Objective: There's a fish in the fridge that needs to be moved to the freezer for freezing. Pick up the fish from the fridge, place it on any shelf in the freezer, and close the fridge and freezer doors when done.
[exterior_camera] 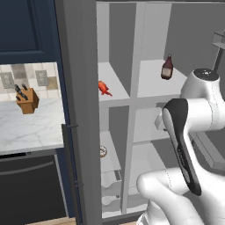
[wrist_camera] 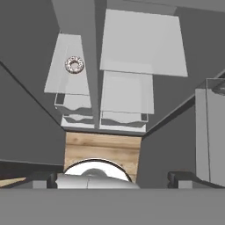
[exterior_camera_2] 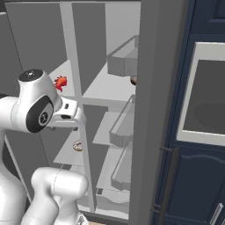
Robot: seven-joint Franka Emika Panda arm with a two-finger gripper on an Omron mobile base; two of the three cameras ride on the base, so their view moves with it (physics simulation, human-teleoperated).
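My two dark fingertips (wrist_camera: 44, 180) sit nearest the hand view's lens, spread wide at the bottom corners with nothing between them; my gripper (wrist_camera: 116, 180) is released and holds nothing, touching nothing I can see. Beyond them that view looks down at a strip of wooden floor (wrist_camera: 103, 147) and the white drawers and shelves of both compartments, with a ringed doughnut (wrist_camera: 74, 64) lying on a narrow shelf. The fish (exterior_camera: 103, 88) does not appear there; the left base view shows it, red-orange, lying on an upper shelf (exterior_camera: 112, 81) of the freezer (exterior_camera: 110, 132), the narrower compartment, and the right base view catches it just beside my arm's round joint. The left base view alone gives the dark brown bottle (exterior_camera: 167, 67) whole, upright on a shelf in the fridge (exterior_camera: 158, 83), and a knife block (exterior_camera: 27, 100) on the marble counter (exterior_camera: 30, 127). All three views give the door bins (exterior_camera_2: 123, 61). My own arm hides much of the lower fridge.
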